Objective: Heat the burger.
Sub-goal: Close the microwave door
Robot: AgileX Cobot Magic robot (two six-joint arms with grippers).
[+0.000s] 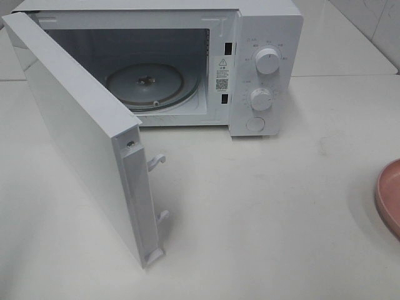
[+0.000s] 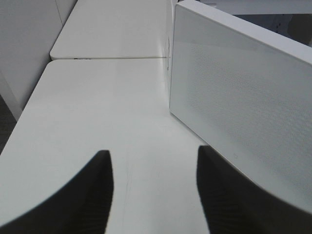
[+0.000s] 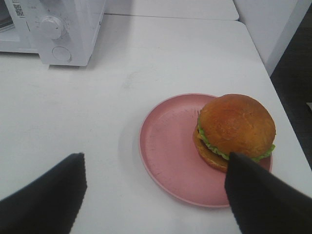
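Parted right gripper [image 3: 153,195] over burger [image 3: 236,129] on pink plate [image 3: 168,146]; left gripper [image 2: 153,195] parted, microwave [image 1: 265,37] label unreadable.

White tables [image 1: 281,206] butted together, white wall panels [image 2: 24,44] beside

The burger [image 3: 235,131] sits upright and whole: a glossy golden-brown domed bun, frilly green lettuce poking out beneath it, a brown base below. It rests off-centre on a pink plate [image 3: 168,146] near the desk's right edge.
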